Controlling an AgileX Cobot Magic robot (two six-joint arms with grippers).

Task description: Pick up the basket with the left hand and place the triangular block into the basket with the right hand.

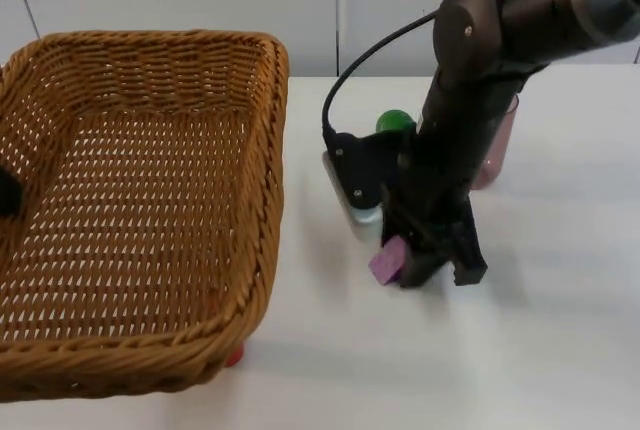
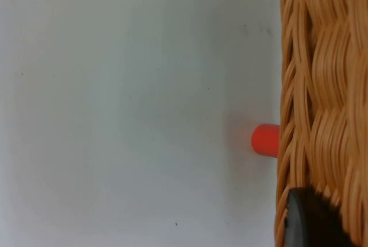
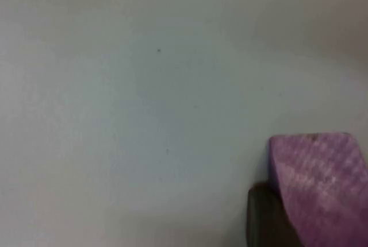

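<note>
The purple block [image 1: 387, 261] is being held in the right gripper [image 1: 425, 265], just above the white tabletop [image 1: 560, 330] and at 3 o'clock from the basket [image 1: 150, 345], apart from it and not yet over its rim. The basket is being held up by the left gripper [image 1: 8, 190], clamped on its 9 o'clock wall, presumably to offer an open target. A red cylinder [image 2: 265, 139] is lying under its near edge; a green ball [image 1: 394, 121] and pink cup [image 1: 497, 145] are sitting behind the right arm.
</note>
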